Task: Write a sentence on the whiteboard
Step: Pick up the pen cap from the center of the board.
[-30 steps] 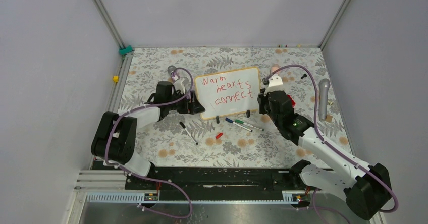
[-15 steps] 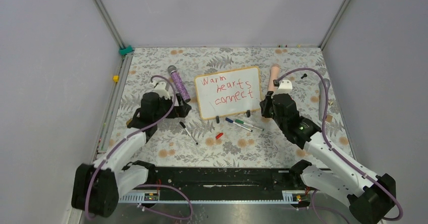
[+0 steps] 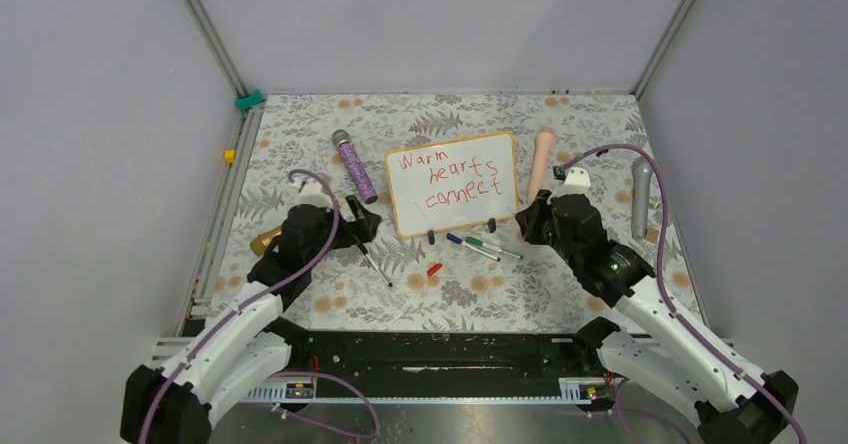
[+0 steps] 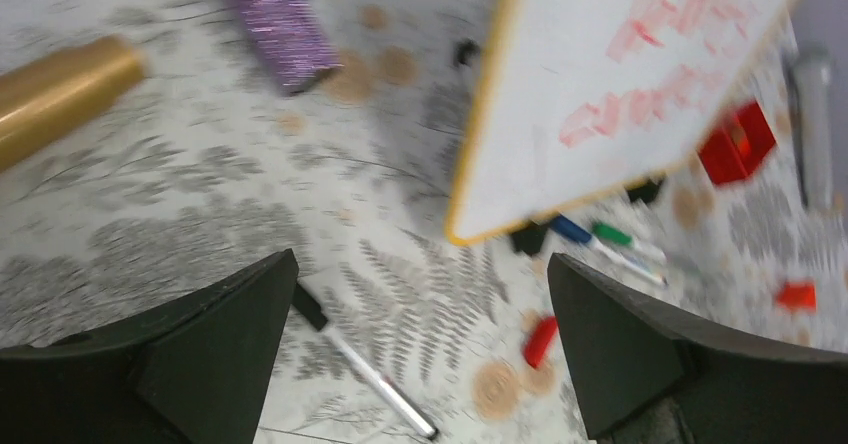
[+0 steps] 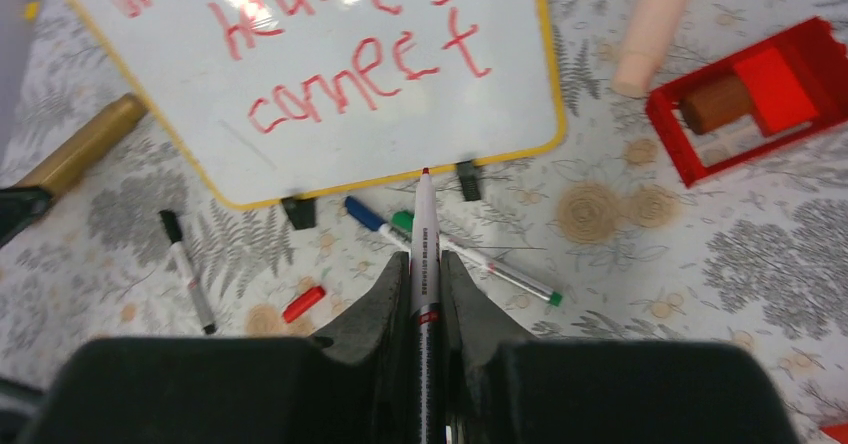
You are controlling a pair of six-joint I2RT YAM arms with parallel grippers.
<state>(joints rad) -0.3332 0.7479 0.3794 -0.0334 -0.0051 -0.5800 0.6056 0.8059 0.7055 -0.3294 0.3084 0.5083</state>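
The whiteboard (image 3: 455,184) sits in the middle of the worktop (image 3: 300,134) on its little black feet. The sentence (image 3: 447,179) on it reads "Warm hearts connect" in red, in three stepped lines, so the writing looks finished to me.

My worry is the red marker (image 5: 424,234). It is uncapped and pinched between the pressed-together fingers of the right end effector (image 5: 424,279). Its tip points straight at the whiteboard's lower edge, just under "connect". I'd guess any forward drift would leave a stray stroke or smear the ink.

Nothing steadies the whiteboard either. The left end effector (image 3: 360,216) is spread wide and empty, off the whiteboard's lower left corner and apart from its frame, so a nudge could shove or tip it.

A blue and green pair of pens (image 3: 478,247), a black pen (image 3: 374,264) and a red cap (image 3: 434,269) lie just in front of the whiteboard. A low sweep by either arm could scatter them.

The left arm is sharply bent and reaches towards the whiteboard's left side. The right arm is bent at the elbow and reaches in from the right. Its wrist is tipped down near the whiteboard's lower right corner, not touching it.
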